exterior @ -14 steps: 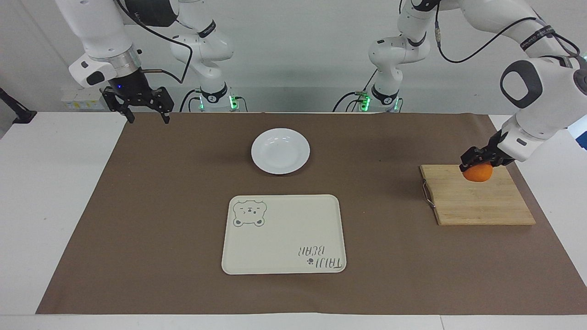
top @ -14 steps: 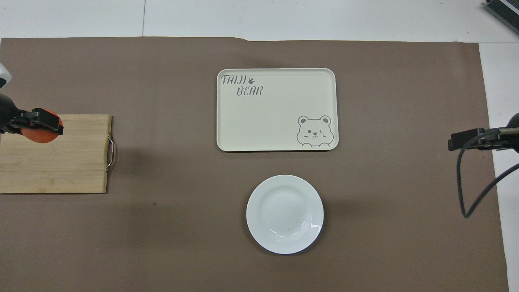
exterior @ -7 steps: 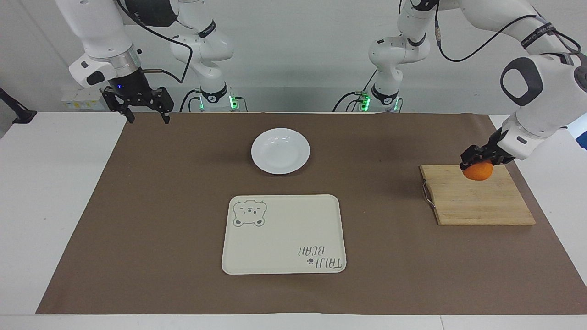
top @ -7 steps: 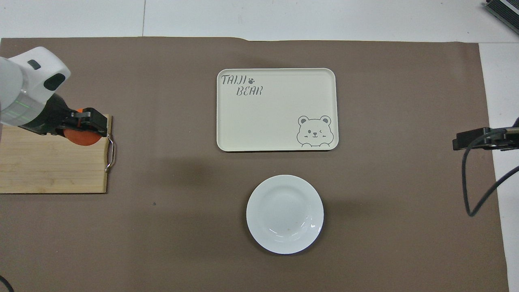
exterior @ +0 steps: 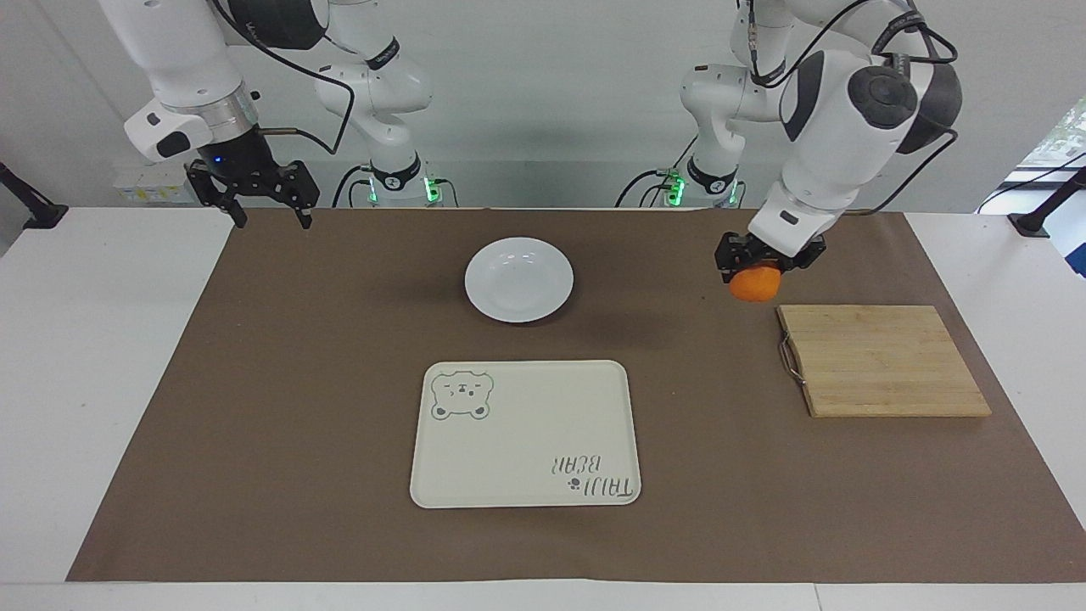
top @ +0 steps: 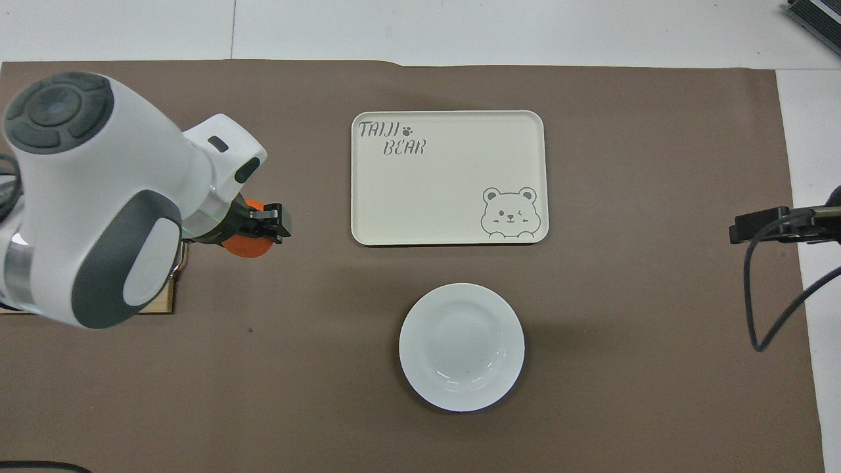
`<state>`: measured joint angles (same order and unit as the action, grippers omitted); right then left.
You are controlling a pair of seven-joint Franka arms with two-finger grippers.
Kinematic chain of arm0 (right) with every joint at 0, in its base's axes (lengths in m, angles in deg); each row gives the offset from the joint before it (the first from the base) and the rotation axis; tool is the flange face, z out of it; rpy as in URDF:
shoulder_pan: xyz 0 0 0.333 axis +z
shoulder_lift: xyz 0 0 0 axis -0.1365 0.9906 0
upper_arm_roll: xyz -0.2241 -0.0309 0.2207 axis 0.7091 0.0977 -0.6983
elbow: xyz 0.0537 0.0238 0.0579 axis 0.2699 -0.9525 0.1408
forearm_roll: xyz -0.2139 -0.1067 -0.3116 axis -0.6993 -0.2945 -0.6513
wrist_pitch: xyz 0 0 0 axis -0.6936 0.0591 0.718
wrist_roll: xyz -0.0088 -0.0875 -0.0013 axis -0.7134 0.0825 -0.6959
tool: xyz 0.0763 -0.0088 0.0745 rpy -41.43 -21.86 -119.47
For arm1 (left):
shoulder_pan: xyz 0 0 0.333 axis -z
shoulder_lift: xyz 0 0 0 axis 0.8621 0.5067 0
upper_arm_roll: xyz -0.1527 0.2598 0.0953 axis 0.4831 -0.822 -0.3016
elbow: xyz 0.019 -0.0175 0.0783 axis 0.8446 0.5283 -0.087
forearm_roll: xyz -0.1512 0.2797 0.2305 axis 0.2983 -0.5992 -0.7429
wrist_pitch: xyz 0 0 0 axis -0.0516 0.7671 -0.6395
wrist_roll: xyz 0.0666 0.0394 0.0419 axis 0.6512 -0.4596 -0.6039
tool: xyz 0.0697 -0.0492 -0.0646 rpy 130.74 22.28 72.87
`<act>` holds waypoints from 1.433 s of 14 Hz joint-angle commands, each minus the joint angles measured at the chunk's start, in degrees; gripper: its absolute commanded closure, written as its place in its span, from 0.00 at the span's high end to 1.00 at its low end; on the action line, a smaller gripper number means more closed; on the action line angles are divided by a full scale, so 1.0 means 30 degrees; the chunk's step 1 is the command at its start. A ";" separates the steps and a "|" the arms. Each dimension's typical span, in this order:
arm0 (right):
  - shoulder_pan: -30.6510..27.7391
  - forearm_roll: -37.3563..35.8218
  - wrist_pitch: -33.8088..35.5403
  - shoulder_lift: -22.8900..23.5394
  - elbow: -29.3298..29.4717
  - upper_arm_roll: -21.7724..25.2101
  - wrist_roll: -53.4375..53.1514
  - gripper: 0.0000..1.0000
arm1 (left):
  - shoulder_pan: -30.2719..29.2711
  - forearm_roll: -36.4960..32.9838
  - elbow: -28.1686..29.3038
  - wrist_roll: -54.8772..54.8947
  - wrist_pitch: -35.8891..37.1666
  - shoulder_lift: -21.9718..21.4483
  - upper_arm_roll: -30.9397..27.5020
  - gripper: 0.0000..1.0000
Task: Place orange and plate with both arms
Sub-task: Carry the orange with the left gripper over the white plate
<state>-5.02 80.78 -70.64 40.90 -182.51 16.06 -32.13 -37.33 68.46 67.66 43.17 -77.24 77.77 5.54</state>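
My left gripper [exterior: 758, 273] [top: 253, 231] is shut on the small orange [exterior: 755, 285] [top: 246, 246] and holds it up in the air over the brown mat, between the wooden board and the tray. The white plate [exterior: 518, 279] [top: 461, 346] lies on the mat, nearer to the robots than the tray. My right gripper [exterior: 265, 212] [top: 749, 229] waits open and empty, raised over the mat's edge at the right arm's end of the table.
A cream tray with a bear drawing [exterior: 525, 434] [top: 449, 177] lies at the middle of the mat. A wooden cutting board with a metal handle [exterior: 878, 359] lies at the left arm's end. A brown mat [exterior: 339, 339] covers the table.
My left gripper has lifted the orange off the cutting board and carried it toward the middle of the table. The right arm has barely moved.
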 commanded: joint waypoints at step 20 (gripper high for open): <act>-0.0179 0.0314 0.0112 -0.0183 -0.0083 -0.0048 0.0340 1.00 | 0.9404 0.2327 0.5419 -0.8989 -1.1358 0.3114 -0.0129 0.00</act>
<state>-5.02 80.78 -70.64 40.90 -182.51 16.06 -32.13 -11.29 74.09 82.47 17.08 -107.45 85.92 6.14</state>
